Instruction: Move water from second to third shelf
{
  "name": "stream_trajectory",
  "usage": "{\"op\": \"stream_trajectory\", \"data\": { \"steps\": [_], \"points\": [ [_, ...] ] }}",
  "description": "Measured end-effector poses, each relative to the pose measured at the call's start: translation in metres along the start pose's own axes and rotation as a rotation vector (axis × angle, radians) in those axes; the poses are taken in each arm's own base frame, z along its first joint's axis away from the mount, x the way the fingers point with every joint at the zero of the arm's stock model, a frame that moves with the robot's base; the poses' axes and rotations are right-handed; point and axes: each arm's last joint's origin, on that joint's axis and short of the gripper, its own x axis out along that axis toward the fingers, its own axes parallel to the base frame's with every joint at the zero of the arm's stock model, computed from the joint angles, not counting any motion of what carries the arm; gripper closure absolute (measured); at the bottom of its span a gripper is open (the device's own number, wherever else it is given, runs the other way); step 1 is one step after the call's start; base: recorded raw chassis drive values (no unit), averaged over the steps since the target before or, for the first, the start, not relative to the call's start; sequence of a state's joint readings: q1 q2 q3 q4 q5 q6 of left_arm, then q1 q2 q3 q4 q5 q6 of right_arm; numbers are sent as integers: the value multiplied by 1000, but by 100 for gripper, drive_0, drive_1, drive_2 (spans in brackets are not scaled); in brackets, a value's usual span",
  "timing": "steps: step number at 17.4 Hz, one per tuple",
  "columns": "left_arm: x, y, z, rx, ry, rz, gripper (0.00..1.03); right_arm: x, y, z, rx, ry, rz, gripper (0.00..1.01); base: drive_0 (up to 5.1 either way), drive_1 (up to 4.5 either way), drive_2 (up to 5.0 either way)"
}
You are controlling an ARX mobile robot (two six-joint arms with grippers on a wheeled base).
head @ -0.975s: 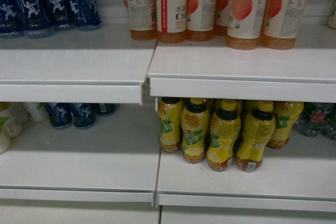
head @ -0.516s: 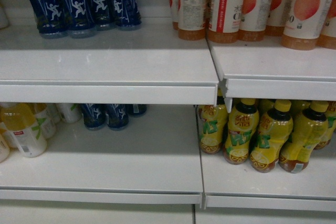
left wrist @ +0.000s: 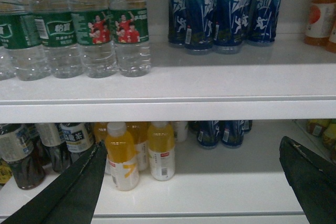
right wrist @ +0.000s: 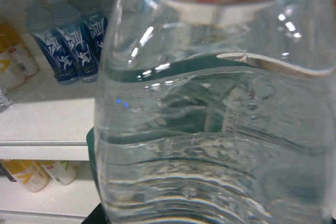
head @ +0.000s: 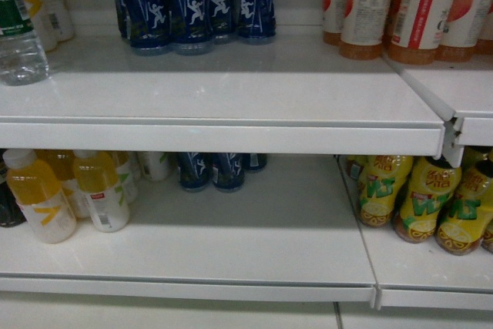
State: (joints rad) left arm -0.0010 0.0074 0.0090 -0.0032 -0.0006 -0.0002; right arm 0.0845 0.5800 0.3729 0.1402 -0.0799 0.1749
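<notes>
Moved: head view has swung left since the earlier frames. The shelf seam has slid toward the right edge, and one shelved water (head: 17,36) has come in at the upper left.
Right gripper: fingers hidden. The water (right wrist: 210,145) fills the wrist view right in front of the gripper and hangs clear of any shelf, so I judge it clamped there.
Left gripper (left wrist: 191,187): wide, nothing between the fingers.
Task thing, place: held water is at the right gripper, with the blue bottles (right wrist: 73,45) beyond it, up and to its left. I cannot tell which board counts as the third shelf.
Handling: nearly full, so I judge it heavy for its size. The thin ribbed wall will give under a squeeze, and the clear plastic looks slick. I would hold it on the ribbed body below the green label, where the ribs give purchase, and keep it upright.
Count, water: one held. Four show in the water row (left wrist: 94,35), above and left of the left gripper.
Count, blue bottles: about four in front above the left gripper, at least two on the board below.
Count, juice (left wrist: 160,150): two in front just above the left finger, more behind that I cannot count.
</notes>
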Motion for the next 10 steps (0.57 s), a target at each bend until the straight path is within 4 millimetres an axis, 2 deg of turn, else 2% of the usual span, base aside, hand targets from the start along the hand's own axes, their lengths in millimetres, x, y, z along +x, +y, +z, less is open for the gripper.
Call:
{"op": "stream_trajectory", "data": {
  "steps": [10],
  "points": [
    [0,0,0,0,0,0,5,0,0,0,0,1,-1,59,-441,209,209]
  ]
}}
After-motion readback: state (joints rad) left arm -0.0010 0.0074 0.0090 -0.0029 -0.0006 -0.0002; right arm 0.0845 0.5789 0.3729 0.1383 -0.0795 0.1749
